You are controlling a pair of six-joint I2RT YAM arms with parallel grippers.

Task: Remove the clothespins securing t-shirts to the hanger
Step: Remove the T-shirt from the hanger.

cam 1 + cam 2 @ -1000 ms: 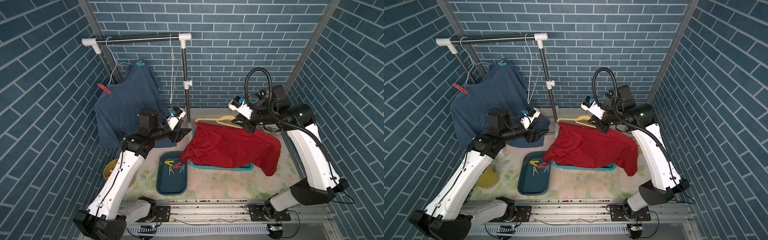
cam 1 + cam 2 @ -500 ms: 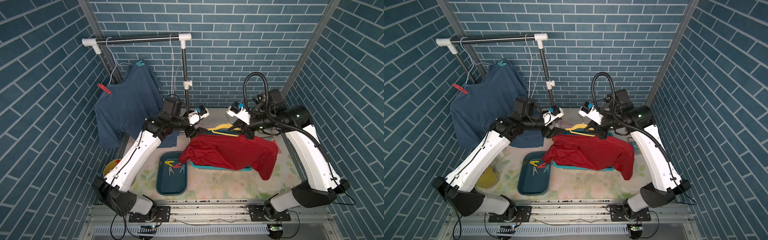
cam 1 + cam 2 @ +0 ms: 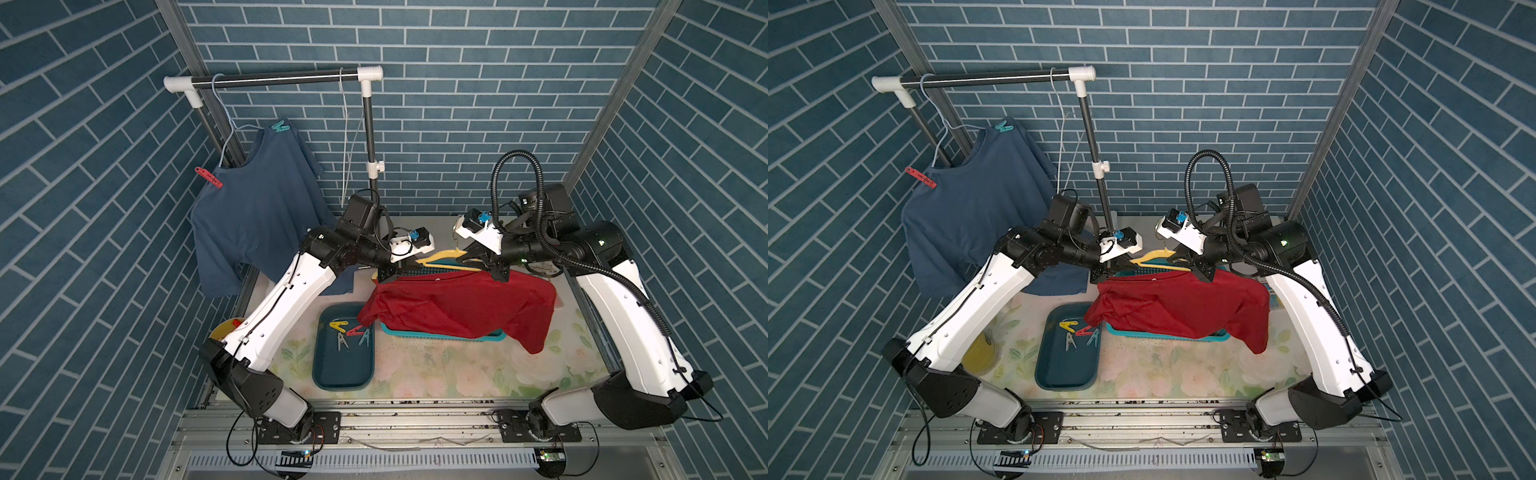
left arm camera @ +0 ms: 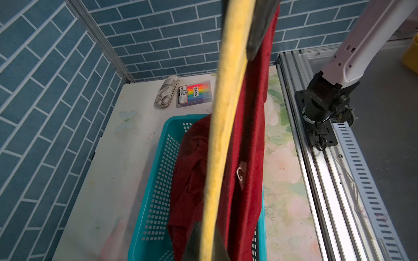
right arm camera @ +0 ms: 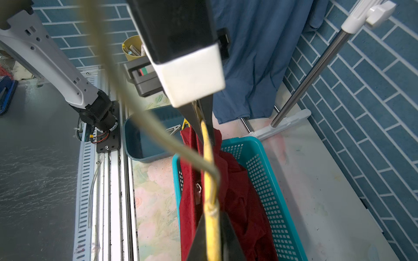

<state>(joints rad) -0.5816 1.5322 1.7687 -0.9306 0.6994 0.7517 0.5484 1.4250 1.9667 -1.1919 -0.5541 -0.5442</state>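
Rainbow pack [image 4: 195, 93] print and red t-shirt [image 4: 248, 135] neck tag [image 4: 240, 175] are unreadable

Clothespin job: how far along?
Done: four clothespins lie in the tray; red t-shirt has none visible. In hand: left gripper shut on the yellow hanger carrying it over the basket, right gripper at the other end. Remaining: red clothespin and teal clothespin on the blue t-shirt.

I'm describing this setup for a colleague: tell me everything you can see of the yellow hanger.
The yellow hanger is a slim, matte, grainy-looking frame with a curved hook mid-span. It is held roughly level above the teal basket. The left gripper is shut on one end; the other end sits between the fingers of the right gripper, grip unclear. The dark red t-shirt hangs alongside and below it, into the basket.
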